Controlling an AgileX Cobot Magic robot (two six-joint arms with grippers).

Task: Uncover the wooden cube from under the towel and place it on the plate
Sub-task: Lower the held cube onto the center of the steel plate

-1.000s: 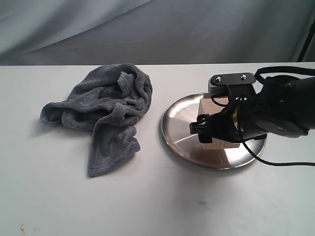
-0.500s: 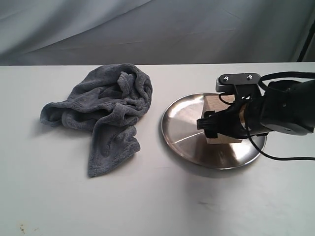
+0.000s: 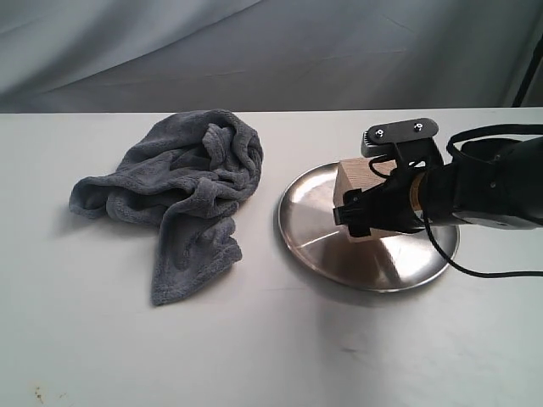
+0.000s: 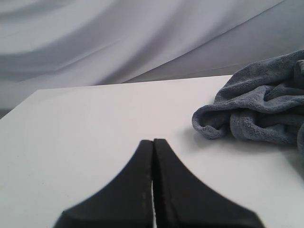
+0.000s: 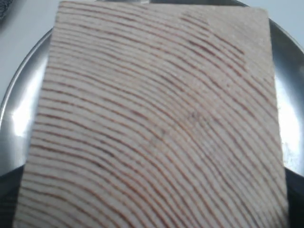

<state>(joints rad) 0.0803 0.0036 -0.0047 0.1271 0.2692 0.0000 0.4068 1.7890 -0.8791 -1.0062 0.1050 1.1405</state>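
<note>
The pale wooden cube (image 3: 355,175) is over the silver plate (image 3: 312,231), between the fingers of my right gripper (image 3: 376,214), which is shut on it. I cannot tell whether the cube's underside touches the dish. In the right wrist view the cube's grained face (image 5: 156,118) fills nearly the whole picture, with the plate's rim (image 5: 16,118) showing around it and the fingers almost hidden. The dark grey towel (image 3: 191,182) lies crumpled on the table to the left of the plate, covering nothing visible. My left gripper (image 4: 153,141) is shut and empty over bare table, with the towel (image 4: 266,107) ahead of it.
The white table (image 3: 254,339) extends in front of the towel and plate. A grey cloth backdrop (image 3: 254,51) hangs behind the table's far edge. A black cable loops from the right arm (image 3: 492,182) over the plate's right side.
The right gripper, holding the cube, has drifted over the plate: first to the right, then back left and slightly up. The towel has not moved.
</note>
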